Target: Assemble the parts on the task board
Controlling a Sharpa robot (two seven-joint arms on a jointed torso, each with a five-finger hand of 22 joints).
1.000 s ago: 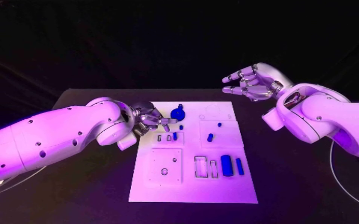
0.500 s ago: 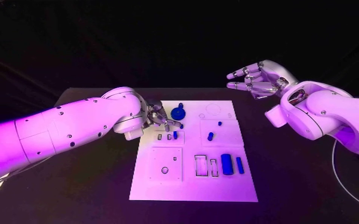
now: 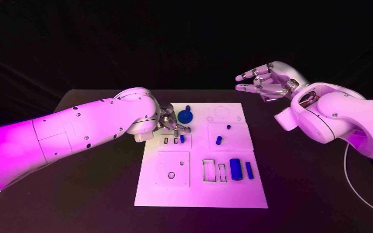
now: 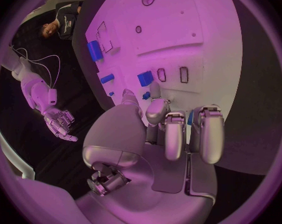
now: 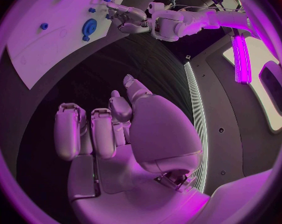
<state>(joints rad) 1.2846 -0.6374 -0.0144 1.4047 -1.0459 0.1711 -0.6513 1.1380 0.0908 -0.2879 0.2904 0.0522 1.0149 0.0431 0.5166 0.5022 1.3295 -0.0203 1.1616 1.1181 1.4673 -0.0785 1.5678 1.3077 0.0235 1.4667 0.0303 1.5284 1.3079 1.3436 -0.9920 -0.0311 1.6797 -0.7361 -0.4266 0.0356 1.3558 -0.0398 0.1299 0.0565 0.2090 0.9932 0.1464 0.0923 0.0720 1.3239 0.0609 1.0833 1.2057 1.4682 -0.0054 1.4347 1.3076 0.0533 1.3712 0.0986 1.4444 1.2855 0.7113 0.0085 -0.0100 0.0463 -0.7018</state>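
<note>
The silver left hand (image 3: pixel 171 124) is lowered, fingers loosely curled and holding nothing visible, over small blue parts (image 3: pixel 182 139) on the white task board (image 3: pixel 202 190), apparently for picking, while the right hand (image 3: pixel 263 86) is held wide apart, clear.

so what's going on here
A two-armed robot is assembling small blue parts on a white task board. Its left robot hand is down at the board's far left area, fingers over a small blue part by the slots; whether it grips it is unclear. The right robot hand hovers off the board, open. Larger blue pieces lie unplaced.
</note>
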